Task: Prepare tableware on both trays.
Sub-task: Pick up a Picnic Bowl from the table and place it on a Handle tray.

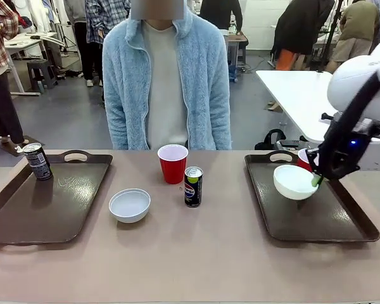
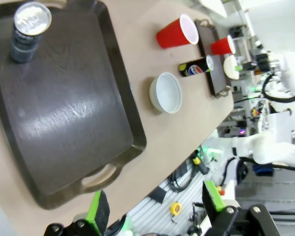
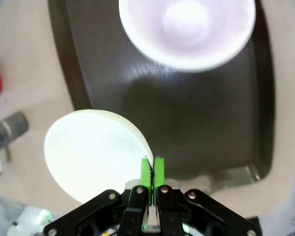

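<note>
Your right gripper (image 1: 316, 180) is pinched tight on the rim of a white bowl (image 1: 293, 182). The bowl sits low over the right tray (image 1: 332, 218), can't tell if touching. A red cup (image 1: 303, 156) stands just behind it. Your left gripper (image 2: 156, 204) is spread wide, holding nothing, off the end of the left tray (image 2: 64, 123), which carries the dark can (image 2: 27, 32). Mid-table: second bowl (image 1: 130, 204), black can (image 1: 192, 187), second cup (image 1: 173, 163).

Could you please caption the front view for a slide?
Right end effector holds a white bowl over the right tray; another bowl, red cup and can stand mid-table.
</note>
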You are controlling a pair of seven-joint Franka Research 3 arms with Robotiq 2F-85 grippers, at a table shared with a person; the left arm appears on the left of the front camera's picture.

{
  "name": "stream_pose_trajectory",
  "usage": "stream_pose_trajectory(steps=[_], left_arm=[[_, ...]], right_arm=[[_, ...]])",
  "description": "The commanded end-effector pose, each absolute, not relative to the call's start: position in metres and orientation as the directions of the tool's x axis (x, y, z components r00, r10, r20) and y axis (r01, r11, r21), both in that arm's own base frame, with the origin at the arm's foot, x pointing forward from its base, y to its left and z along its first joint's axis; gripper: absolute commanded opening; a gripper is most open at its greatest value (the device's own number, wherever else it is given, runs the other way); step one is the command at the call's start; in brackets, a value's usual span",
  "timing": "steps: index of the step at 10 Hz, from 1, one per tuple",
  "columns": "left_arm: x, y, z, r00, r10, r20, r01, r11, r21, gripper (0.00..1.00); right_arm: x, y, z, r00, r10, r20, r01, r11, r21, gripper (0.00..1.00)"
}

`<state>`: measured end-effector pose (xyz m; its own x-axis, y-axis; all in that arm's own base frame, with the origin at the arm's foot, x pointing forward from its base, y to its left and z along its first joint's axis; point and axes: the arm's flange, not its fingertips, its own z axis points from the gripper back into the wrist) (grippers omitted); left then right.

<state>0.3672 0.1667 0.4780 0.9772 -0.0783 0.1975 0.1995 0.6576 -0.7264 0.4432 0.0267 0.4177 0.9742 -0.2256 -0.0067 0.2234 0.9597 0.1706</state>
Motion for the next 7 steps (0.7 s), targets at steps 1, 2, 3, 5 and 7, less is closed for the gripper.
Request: stream_pose_trajectory(steps=[1,2,3,5,7], left_arm=[[0.366,0.168,0.479,0.976,-0.077,0.203,0.204,0.654,-0.729,1.0],[0.366,0.168,0.479,0.976,-0.077,0.203,0.204,0.654,-0.729,1.0],[0.366,0.168,0.479,0.976,-0.077,0.203,0.204,0.654,-0.729,1.0],[0.366,0.168,0.479,0.976,-0.077,0.203,0.204,0.654,-0.729,1.0],[0.366,0.168,0.479,0.976,-0.077,0.203,0.204,0.654,-0.729,1.0]], right_arm=[[0.466,0.028,0.414,0.954,-0.299,-0.02,0.299,0.949,0.1,0.0],[0.468,0.027,0.411,0.95,-0.307,-0.05,0.31,0.947,0.084,0.0],[0.458,0.027,0.411,0.968,-0.252,-0.012,0.251,0.956,0.151,0.0],[0.458,0.027,0.411,0.968,-0.252,-0.012,0.251,0.956,0.151,0.0],[0.464,0.03,0.396,0.967,-0.25,-0.043,0.253,0.961,0.109,0.03]])
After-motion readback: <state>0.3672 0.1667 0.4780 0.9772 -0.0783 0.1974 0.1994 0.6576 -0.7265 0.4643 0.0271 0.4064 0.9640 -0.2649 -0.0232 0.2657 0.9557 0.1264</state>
